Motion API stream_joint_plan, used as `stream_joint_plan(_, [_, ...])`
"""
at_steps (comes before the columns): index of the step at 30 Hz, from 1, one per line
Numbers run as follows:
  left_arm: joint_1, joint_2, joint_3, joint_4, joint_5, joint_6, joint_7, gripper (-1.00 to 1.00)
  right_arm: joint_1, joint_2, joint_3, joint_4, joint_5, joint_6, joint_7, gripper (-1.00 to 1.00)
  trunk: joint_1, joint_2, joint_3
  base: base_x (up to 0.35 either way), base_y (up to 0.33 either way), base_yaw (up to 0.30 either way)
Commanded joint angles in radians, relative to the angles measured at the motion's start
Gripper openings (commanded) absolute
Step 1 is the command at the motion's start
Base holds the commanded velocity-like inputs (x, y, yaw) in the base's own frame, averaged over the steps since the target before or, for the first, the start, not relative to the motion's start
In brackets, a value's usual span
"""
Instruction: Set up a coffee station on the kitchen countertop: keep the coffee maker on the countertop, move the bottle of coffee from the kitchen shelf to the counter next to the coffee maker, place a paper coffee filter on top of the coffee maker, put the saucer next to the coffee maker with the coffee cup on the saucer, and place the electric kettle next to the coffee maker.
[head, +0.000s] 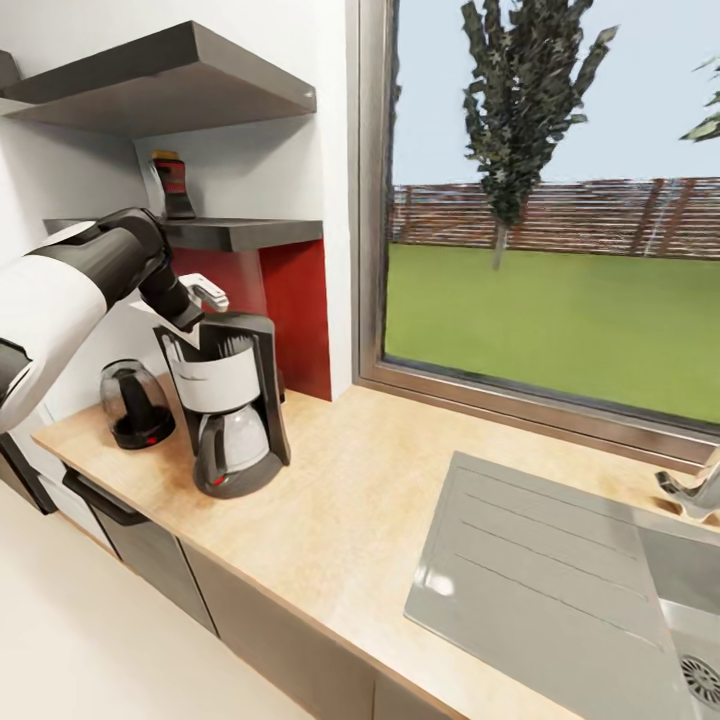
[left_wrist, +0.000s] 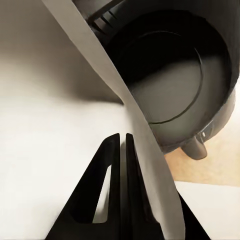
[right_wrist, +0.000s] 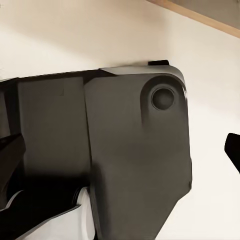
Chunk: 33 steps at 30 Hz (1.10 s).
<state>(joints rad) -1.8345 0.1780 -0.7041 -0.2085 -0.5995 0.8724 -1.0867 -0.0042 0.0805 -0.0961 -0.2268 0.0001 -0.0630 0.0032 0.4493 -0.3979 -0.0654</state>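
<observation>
The left gripper (left_wrist: 123, 137), fingers nearly together, pinches the thin white paper coffee filter (left_wrist: 131, 107) just above the black drip coffee maker (head: 232, 400); the right gripper's state I cannot tell.

head cam high, L wrist close over coffee maker (head: 228, 400)

One coffee maker (head: 228, 400) at left centre of the head view, on one counter (head: 350, 500). One electric kettle (head: 135, 403) at its left. One bottle of coffee (head: 172, 185) in the upper left, on the lower of two dark wall slabs: one thin shelf (head: 240, 232), one thicker slab (head: 170, 85) above. One paper coffee filter (left_wrist: 120, 95), white. One sink (head: 560, 580), lower right. One faucet (head: 690, 490). One window (head: 550, 200). Two trees outside; one (head: 520, 110) in full, one (head: 705, 115) at the right edge.
</observation>
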Motion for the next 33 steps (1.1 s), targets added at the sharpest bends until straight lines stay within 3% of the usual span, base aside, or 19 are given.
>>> stream_joint_plan(1, [0.000,0.001,0.003,-0.003,-0.013,0.002,-0.009,-1.00,0.000,0.001,-0.007,0.000,0.000,-0.003,0.000,1.00,0.001,-0.002,-0.002,0.045,0.034,0.000])
stream_joint_plan(33, [0.000,0.003,0.006,-0.002,-0.011,0.002,-0.009,-1.00,0.000,0.001,-0.007,0.000,0.000,-0.003,0.000,1.00,0.001,-0.002,-0.002,0.055,0.002,0.000])
